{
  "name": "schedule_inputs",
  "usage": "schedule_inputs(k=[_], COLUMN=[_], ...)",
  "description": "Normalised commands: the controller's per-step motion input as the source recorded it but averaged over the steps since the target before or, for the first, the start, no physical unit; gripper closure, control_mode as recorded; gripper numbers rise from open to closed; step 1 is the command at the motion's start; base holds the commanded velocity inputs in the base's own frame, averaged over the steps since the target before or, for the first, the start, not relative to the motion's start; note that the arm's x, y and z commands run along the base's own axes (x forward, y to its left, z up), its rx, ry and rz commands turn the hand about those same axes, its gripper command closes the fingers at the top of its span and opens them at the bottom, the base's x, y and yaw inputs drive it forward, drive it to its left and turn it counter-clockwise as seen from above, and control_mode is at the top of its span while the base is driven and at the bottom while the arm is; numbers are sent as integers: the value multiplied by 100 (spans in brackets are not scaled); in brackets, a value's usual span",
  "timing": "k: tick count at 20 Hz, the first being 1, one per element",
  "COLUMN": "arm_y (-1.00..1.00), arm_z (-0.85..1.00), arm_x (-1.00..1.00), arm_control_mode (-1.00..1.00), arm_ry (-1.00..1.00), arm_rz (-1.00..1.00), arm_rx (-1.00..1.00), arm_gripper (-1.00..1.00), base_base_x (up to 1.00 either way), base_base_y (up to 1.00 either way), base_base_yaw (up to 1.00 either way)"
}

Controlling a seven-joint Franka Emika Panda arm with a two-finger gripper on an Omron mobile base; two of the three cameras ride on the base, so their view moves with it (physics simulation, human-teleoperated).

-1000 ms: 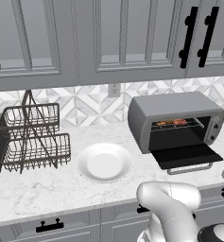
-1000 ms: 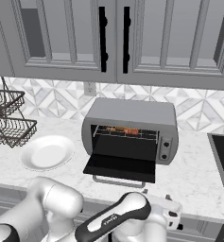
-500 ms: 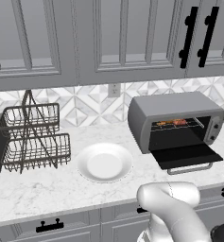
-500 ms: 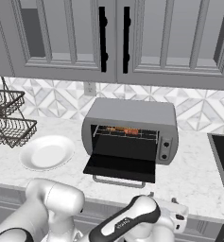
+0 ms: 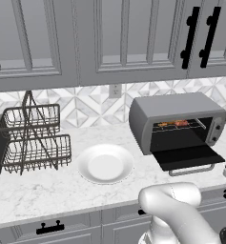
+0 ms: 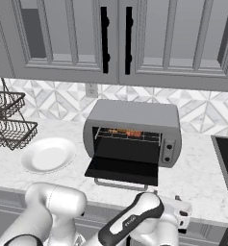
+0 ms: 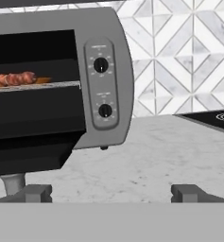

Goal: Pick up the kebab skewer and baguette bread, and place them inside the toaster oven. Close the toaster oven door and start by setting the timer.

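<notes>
On the marble counter [image 5: 47, 190], the toaster oven [image 6: 132, 132] is seen with its toaster oven door [image 6: 122, 169] dropped open. The kebab skewer [image 7: 16, 78] and baguette bread [image 7: 41, 81] are laid on the wire rack [image 6: 127, 136] inside. The gripper [image 7: 111, 193] is held low at the front right of the oven, jaws spread wide, nothing gripped.

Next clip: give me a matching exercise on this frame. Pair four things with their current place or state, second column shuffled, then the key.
Things:
1. kebab skewer
2. toaster oven door
3. white plate
4. gripper

States:
A. bare, on the counter left of the toaster oven
B. folded down, open
C. lying on the rack inside the toaster oven
D. fingers wide apart, holding nothing

Pairs: 1-C, 2-B, 3-A, 4-D
</notes>
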Motion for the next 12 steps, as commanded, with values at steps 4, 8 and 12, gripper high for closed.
schedule_inputs(k=[4, 8, 12], arm_y=[10, 25, 7], arm_z=[-16, -5, 0], arm_x=[21, 14, 28], arm_control_mode=[-100, -100, -100], arm_ry=[1, 1, 0], arm_rz=[0, 0, 0], arm_rx=[0, 0, 0], arm_gripper=[-100, -100, -100], base_base_x=[0, 0, 0], base_base_y=[0, 0, 0], base_base_yaw=[0, 0, 0])
